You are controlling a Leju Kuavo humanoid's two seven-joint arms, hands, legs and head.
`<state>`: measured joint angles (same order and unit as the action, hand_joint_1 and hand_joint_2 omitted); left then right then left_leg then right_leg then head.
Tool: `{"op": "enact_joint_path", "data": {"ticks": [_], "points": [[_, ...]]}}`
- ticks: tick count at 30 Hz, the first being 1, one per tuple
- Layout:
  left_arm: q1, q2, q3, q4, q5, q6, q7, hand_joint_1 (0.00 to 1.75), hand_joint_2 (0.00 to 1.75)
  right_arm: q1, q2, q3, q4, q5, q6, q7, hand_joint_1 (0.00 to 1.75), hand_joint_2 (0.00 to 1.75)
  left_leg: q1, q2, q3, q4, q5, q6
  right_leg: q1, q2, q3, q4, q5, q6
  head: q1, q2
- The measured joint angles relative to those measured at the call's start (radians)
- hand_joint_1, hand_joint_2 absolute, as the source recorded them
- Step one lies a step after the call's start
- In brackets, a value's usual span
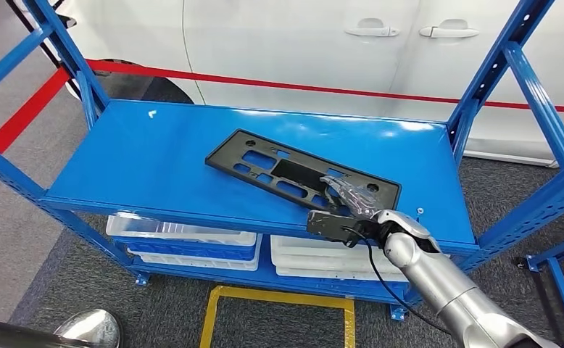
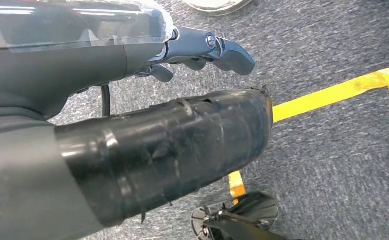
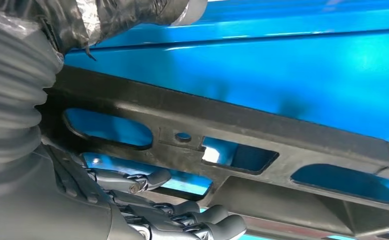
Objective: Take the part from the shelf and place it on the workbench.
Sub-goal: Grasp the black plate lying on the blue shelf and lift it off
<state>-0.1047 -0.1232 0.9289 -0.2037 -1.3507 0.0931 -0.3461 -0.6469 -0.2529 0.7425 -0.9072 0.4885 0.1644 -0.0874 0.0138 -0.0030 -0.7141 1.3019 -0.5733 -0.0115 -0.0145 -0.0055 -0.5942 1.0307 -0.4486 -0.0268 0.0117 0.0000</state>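
Because the black part (image 1: 301, 169) lies flat on the blue shelf (image 1: 156, 156) with one end near the front edge, your right hand (image 1: 351, 199) comes in low over that end. Its fingers (image 3: 182, 220) reach open over the part; whether they grip, you cannot tell. Your left hand (image 2: 202, 50) hangs over the carpet, fingers open, holding nothing.

Right arm: silver, reaching up from the lower right to the shelf's front edge near its right corner. Right hand (image 1: 351, 206): over the black part, fingers (image 3: 202, 212) reaching over it, open. Left hand (image 2: 202, 50): hanging, dark fingers open, holding nothing.
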Motion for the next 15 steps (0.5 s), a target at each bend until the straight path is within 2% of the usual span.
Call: {"op": "enact_joint_path", "data": {"ticks": [1, 3, 5, 7, 9, 10, 11, 13, 14, 15], "points": [[0.001, 0.0, 0.0, 0.0, 0.0, -0.001, -0.002, 0.0, 0.0, 0.0, -0.003, -0.001, 0.001, 0.001, -0.003, 0.004, 0.0, 1.75, 0.0, 0.0, 0.014, -0.028, 0.024, 0.001, 0.0, 0.0, 0.001, 0.0, 0.0, 0.0, 0.0, 0.0], [-0.001, 0.0, 0.0, 0.0, 0.001, -0.002, -0.005, 0.0, 0.0, 0.0, -0.009, -0.004, 0.001, 0.002, -0.011, 0.017, 0.0, 1.75, 0.0, 0.0, 0.084, -0.168, 0.089, 0.006, 0.001, 0.0, 0.004, 0.001, 0.0, 0.004, 0.0, 0.0], [-0.004, 0.0, 0.0, 0.0, 0.002, -0.002, -0.008, 0.0, 0.0, 0.0, -0.017, -0.01, 0.0, 0.004, -0.016, 0.028, 0.0, 1.75, -0.004, -0.001, 0.134, -0.271, 0.12, 0.014, 0.004, 0.001, 0.003, 0.001, 0.001, 0.013, 0.0, 0.0], [-0.004, 0.0, 0.0, 0.0, 0.003, -0.002, -0.008, 0.0, 0.0, 0.0, -0.024, -0.015, -0.002, 0.006, -0.018, 0.034, 0.0, 1.75, -0.008, -0.001, 0.138, -0.287, 0.122, 0.023, 0.005, 0.002, 0.002, -0.002, 0.004, 0.026, 0.001, 0.0], [-0.005, -0.001, 0.0, 0.0, 0.004, -0.002, -0.009, 0.0, 0.0, 0.002, -0.032, -0.017, -0.003, 0.008, -0.018, 0.038, 0.01, 1.75, -0.006, 0.0, 0.14, -0.294, 0.129, 0.037, 0.003, 0.003, 0.0, 0.002, -0.001, 0.038, 0.002, 0.0], [-0.006, -0.002, 0.0, 0.0, 0.004, -0.002, -0.01, 0.0, 0.0, 0.002, -0.036, -0.019, -0.003, 0.009, -0.018, 0.04, 0.26, 1.75, -0.004, 0.002, 0.141, -0.299, 0.133, 0.045, 0.002, 0.004, -0.009, 0.021, -0.016, 0.043, 0.002, 0.0], [-0.006, -0.002, 0.0, 0.0, 0.005, -0.002, -0.01, 0.0, 0.0, 0.004, -0.04, -0.02, -0.003, 0.01, -0.019, 0.042, 0.63, 1.75, -0.003, 0.003, 0.141, -0.303, 0.136, 0.052, 0.001, 0.005, -0.027, 0.062, -0.042, 0.047, 0.002, 0.0], [-0.007, -0.002, 0.0, 0.0, 0.008, -0.002, -0.012, 0.0, 0.0, 0.008, -0.047, -0.021, -0.004, 0.017, -0.02, 0.047, 1.47, 1.75, -0.006, 0.004, 0.138, -0.303, 0.137, 0.059, 0.001, 0.005, -0.088, 0.193, -0.109, 0.053, 0.002, 0.0], [-0.007, -0.002, 0.0, 0.0, 0.009, -0.003, -0.013, 0.0, 0.0, 0.01, -0.049, -0.022, -0.006, 0.023, -0.02, 0.05, 1.65, 1.75, -0.007, 0.004, 0.137, -0.303, 0.137, 0.059, 0.001, 0.005, -0.117, 0.254, -0.131, 0.054, 0.002, 0.0], [-0.007, -0.002, 0.0, 0.0, 0.011, -0.004, -0.014, 0.0, 0.0, 0.012, -0.051, -0.022, -0.009, 0.029, -0.02, 0.053, 1.72, 1.75, -0.008, 0.004, 0.137, -0.302, 0.137, 0.06, 0.001, 0.005, -0.133, 0.288, -0.136, 0.055, 0.002, 0.0]]}}
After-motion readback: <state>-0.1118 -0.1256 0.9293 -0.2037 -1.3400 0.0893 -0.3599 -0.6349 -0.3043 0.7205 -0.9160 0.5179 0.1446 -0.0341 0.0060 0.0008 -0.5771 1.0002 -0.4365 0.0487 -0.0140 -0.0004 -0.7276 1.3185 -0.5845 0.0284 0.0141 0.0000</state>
